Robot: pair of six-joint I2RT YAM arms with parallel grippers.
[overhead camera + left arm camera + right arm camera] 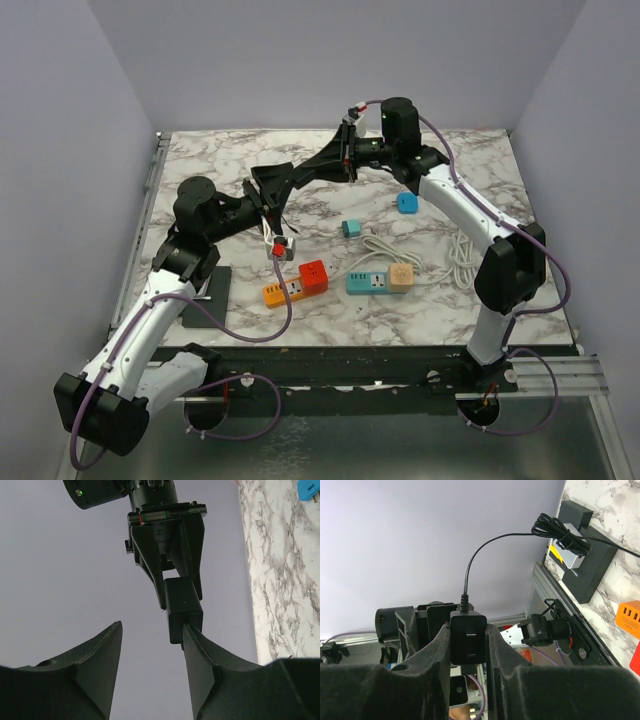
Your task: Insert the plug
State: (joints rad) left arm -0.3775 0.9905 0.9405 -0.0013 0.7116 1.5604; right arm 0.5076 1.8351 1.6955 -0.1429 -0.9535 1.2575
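Note:
A black plug (468, 639) with a thin black cable is clamped between the fingers of my right gripper (468, 630), held in the air above the table's middle left. In the top view my right gripper (307, 173) meets my left gripper (270, 188) tip to tip. In the left wrist view the plug (184, 607) hangs from the right gripper's fingers (150, 555), and its lower end touches my left gripper's right fingertip (192, 640). My left gripper (152, 627) is open and empty. An orange power strip (297, 283) and a teal power strip (380, 281) lie on the marble table.
The orange strip carries a red cube and the teal strip a beige adapter (401, 277). A blue adapter (405, 203) and a teal one (351, 228) lie further back. A coiled white cable (462, 258) lies at the right. A black box (580, 555) carrying the plug's cable bundle sits at the table's left edge.

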